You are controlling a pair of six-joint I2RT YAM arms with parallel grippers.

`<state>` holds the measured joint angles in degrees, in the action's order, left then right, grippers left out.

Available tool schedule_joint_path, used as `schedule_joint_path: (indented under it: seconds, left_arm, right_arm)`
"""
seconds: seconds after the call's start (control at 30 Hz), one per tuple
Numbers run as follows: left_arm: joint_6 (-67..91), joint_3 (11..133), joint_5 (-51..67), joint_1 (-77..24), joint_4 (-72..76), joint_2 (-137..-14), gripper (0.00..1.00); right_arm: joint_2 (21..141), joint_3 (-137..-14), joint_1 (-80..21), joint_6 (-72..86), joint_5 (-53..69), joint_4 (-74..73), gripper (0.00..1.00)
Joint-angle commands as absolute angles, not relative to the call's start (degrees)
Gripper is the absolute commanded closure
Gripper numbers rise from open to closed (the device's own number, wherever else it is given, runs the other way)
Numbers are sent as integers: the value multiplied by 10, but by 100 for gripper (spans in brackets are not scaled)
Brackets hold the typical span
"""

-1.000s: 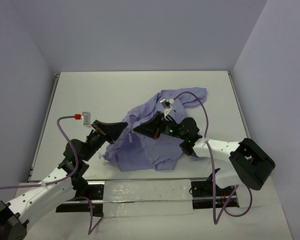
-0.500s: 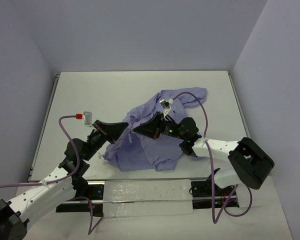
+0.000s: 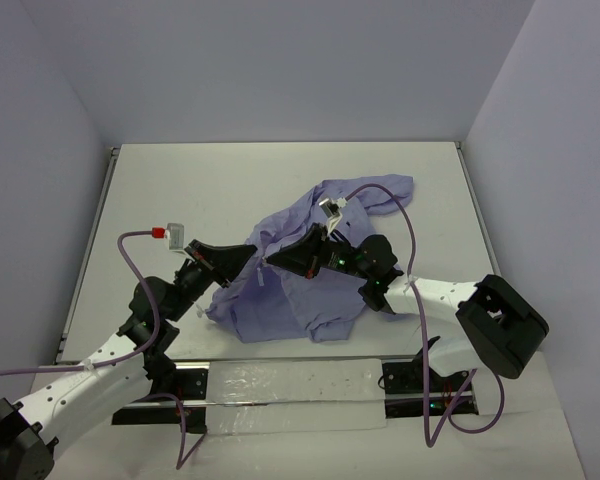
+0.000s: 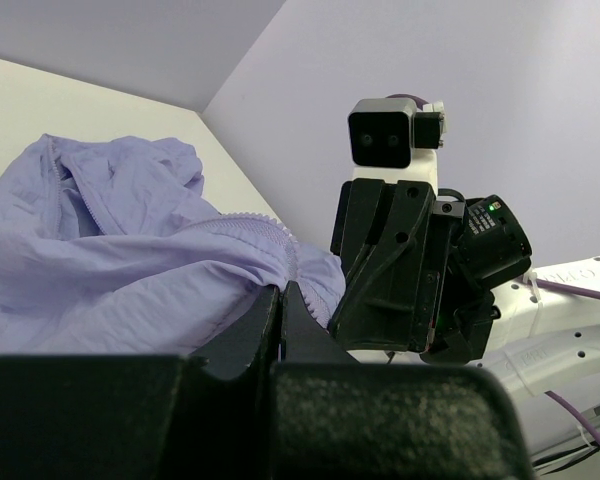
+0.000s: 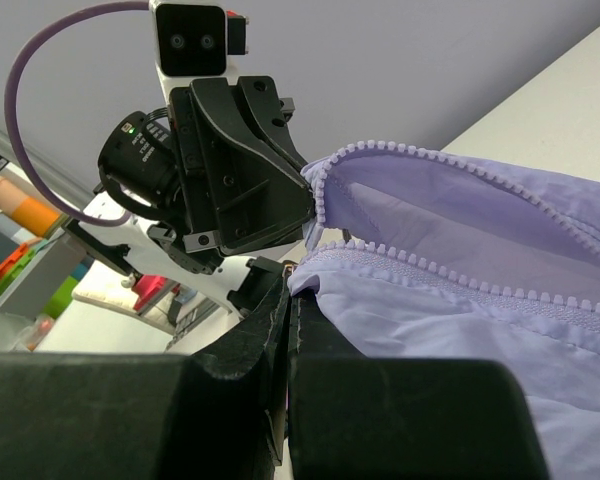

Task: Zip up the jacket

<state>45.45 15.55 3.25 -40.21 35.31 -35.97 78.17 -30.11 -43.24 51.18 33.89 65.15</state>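
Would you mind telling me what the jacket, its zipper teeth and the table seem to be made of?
The jacket: thin lavender woven synthetic, probably nylon or polyester, matte with a faint sheen; it crumples into soft folds. The zipper teeth: likely moulded plastic, coloured like the cloth, small rounded beads. The table: smooth matte off-white board, material uncertain.

I'm looking down on a flat white tabletop [image 3: 200,190], boxed in on three sides by plain pale grey-lavender walls [image 3: 280,70]. A glossy clear plastic strip [image 3: 290,385] lies along its near edge. In the right wrist view, off past the tabletop, I get a blurred orange cylinder [image 5: 25,212], a green block [image 5: 65,295] and a small red item [image 5: 150,290]; I can't tell what they are.
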Motion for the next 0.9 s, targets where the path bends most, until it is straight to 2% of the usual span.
schedule_joint_path:
  seconds: [0.0,0.87]
  left_arm:
    - [453,171,44,-406,372,-357,100]
    - [455,172,49,-410,374,-357,100]
  right_arm:
    - [777,-316,-434,507,336,695,100]
    - [799,-328,-425,519,319,717,100]
